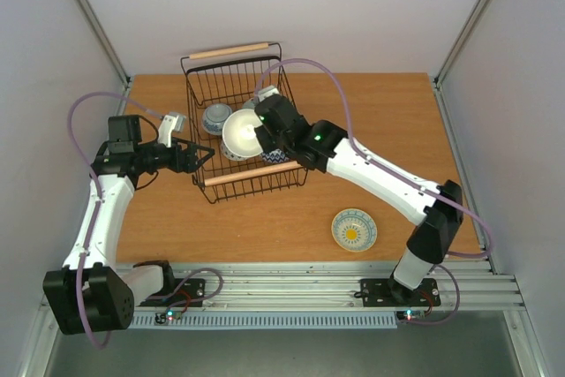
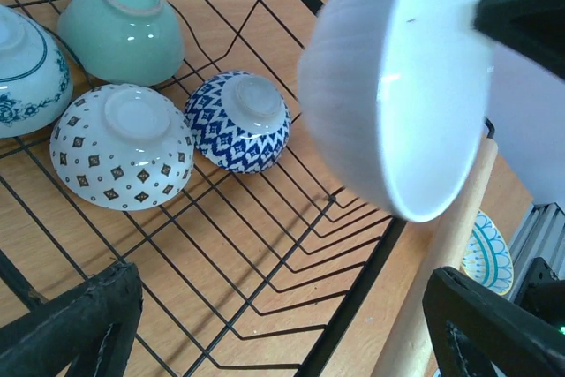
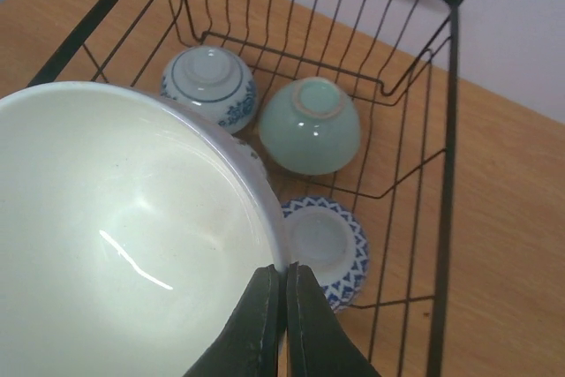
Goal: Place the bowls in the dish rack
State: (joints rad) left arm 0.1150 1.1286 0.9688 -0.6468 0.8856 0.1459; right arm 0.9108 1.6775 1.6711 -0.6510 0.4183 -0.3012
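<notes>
Four bowls already lie upside down on the floor of the dish rack (image 1: 231,79), which sits in the upper middle of the overhead view: the mint green bowl (image 2: 119,28), the blue-trimmed bowl (image 2: 13,68), the brown-diamond bowl (image 2: 119,147) and the blue zigzag bowl (image 2: 238,121), clustered at the upper left of the left wrist view; a fifth, the white bowl (image 3: 115,245), hangs tilted over the rack, the right gripper (image 3: 284,284) pinched together on its rim, so it looks to be on its way in but not yet set down; the left gripper (image 1: 201,158) stands with its fingers wide apart and nothing between them, just beside the rack's left wall; the sixth, the yellow-centred bowl (image 1: 353,229), sits upright on the table (image 1: 265,227) at the lower right, well apart from the rack, untouched; by my judgement two bowls remain.
</notes>
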